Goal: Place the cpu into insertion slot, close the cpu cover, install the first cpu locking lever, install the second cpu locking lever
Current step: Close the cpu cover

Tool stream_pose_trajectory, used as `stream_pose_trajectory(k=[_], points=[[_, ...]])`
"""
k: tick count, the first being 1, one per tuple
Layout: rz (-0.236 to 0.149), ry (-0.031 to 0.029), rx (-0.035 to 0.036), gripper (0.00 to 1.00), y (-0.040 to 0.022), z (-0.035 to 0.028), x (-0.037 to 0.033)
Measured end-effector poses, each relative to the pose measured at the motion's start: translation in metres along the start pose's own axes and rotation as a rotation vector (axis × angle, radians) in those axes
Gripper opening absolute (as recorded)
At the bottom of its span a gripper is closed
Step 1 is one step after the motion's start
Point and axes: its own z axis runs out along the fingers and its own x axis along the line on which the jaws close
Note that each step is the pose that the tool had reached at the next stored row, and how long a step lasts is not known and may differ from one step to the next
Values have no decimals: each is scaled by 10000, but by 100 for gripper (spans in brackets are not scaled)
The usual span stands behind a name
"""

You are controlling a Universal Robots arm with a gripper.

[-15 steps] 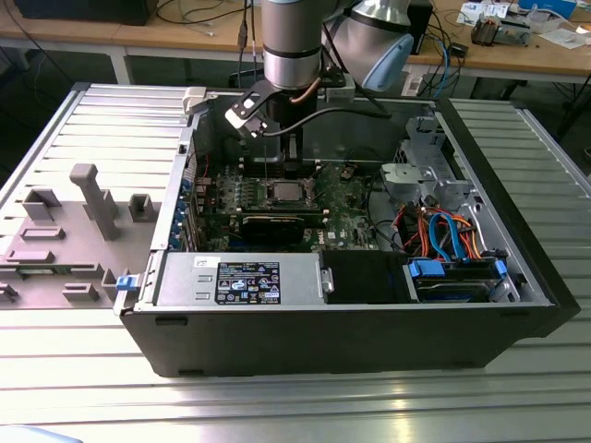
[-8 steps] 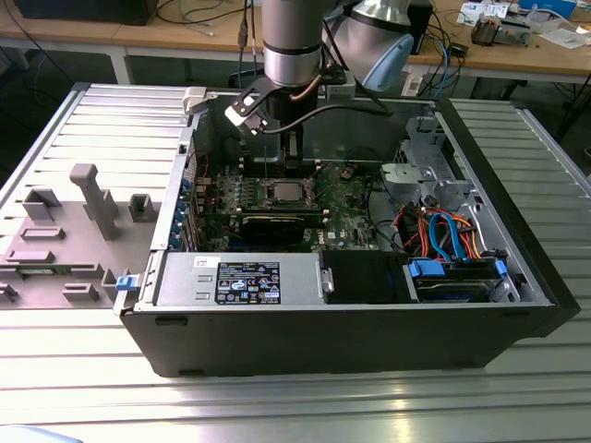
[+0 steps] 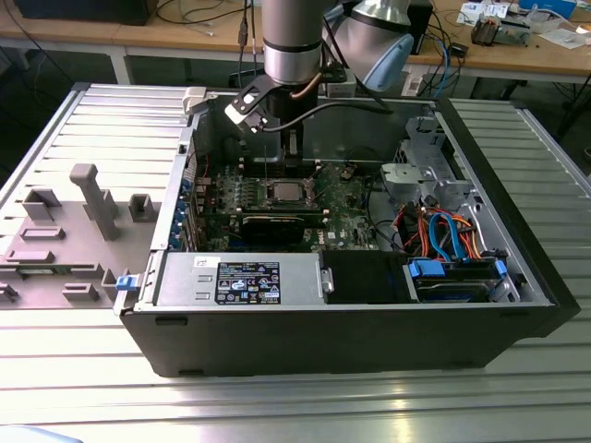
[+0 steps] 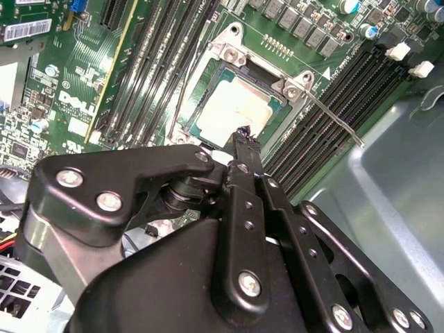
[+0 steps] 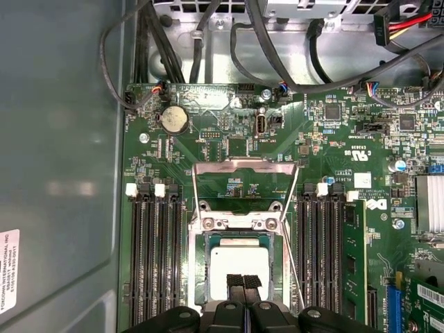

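gripper [image 5: 243,281]: jaws pressed together, empty, tips just above the cpu [image 5: 239,262].
cpu: lies in the insertion slot [image 5: 198,270], far half of the motherboard [image 5: 229,139].
cpu cover [image 5: 246,164]: swung open.
risk: the closed tips may scrape or shift the cpu.

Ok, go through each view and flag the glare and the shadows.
Exterior view: light glares off the ribbed table, and the case is darker inside. Second wrist view: the cpu top washes out pale. First wrist view: the hand reads dark against it.

Cpu [image 5: 238,258] likely silver-grey; motherboard [image 5: 229,132] green; gripper [image 5: 243,280] black.
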Motion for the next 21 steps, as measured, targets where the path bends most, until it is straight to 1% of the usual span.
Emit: stream_pose_trajectory(k=[8,15,21], points=[[0,-3,2,11,0,-5,-1],[0,-3,2,11,2,-41,-1],[0,-3,2,11,2,-46,-1]])
